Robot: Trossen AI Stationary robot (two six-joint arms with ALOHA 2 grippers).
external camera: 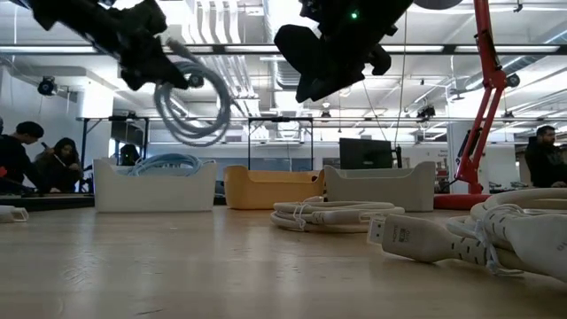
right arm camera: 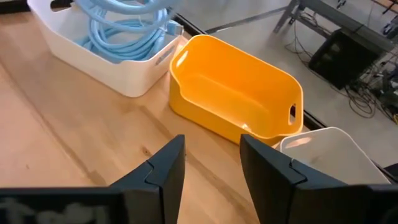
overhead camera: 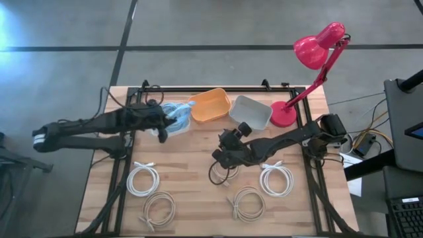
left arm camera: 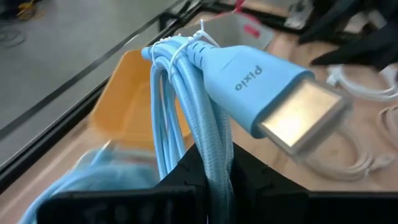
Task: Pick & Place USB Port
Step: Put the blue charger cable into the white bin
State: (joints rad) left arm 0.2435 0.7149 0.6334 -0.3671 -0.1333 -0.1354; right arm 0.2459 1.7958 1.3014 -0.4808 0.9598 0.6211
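— Where's your cable right now?

— The blue cable [left arm camera: 186, 130] hangs bundled from your left claw [left arm camera: 208, 177], which is clamped on its strands, with the big plug [left arm camera: 261, 93] sticking out forward. In the low view it dangles in the air, clear of the table [overhead camera: 192, 198], just above the white bin [external camera: 155, 186] at the back left. That bin already holds more blue cable [right arm camera: 124, 31], so I'd judge you're holding high to clear the rim before dropping it in with its own kind.

— And the other arm?

— Your right claw [right arm camera: 211, 165] hovers near the middle of the table, fingers apart and holding nothing, looking toward the orange bin [right arm camera: 233, 90]. Directly under it in the high view lies a white coil [overhead camera: 223, 174], likely your next pick.

— What else is around?

— The orange bin sits empty just beside the white one, then a grey bin [overhead camera: 251, 111] and the pink lamp [overhead camera: 310, 59] at the back right. White coils [overhead camera: 143, 178] lie scattered along the near half.

— Anything in your way?

— The loose loops could catch the bin's rim as you lower. The orange bin's closeness means a sideways drift lands the cable in the wrong one.
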